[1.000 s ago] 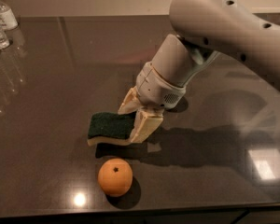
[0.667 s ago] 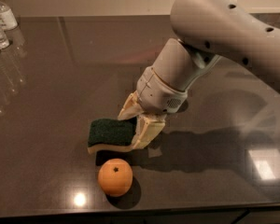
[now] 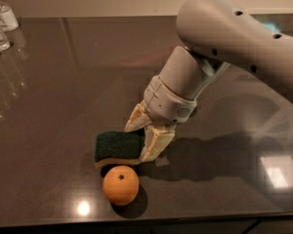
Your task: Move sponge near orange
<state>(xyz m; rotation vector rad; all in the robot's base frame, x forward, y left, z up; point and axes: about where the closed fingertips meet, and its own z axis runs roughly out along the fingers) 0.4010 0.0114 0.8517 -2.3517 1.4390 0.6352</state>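
Note:
The sponge (image 3: 118, 146), dark green on top with pale yellow foam beneath, sits just behind the orange (image 3: 120, 185), almost touching it. The orange is round with a dark stem dot and rests on the dark countertop near its front edge. My gripper (image 3: 145, 138) reaches down from the upper right. Its cream fingers (image 3: 156, 144) are opening at the sponge's right end. The sponge looks low, at or just above the counter; I cannot tell if it touches.
The dark glossy countertop (image 3: 63, 91) spreads across the view. Clear plastic bottles (image 3: 0, 26) stand at the far left back corner. The counter's front edge (image 3: 136, 224) runs just below the orange. My arm (image 3: 234, 48) fills the upper right.
My gripper has carried the sponge down and toward the orange; the sponge now sits right behind the fruit. The orange has not moved.

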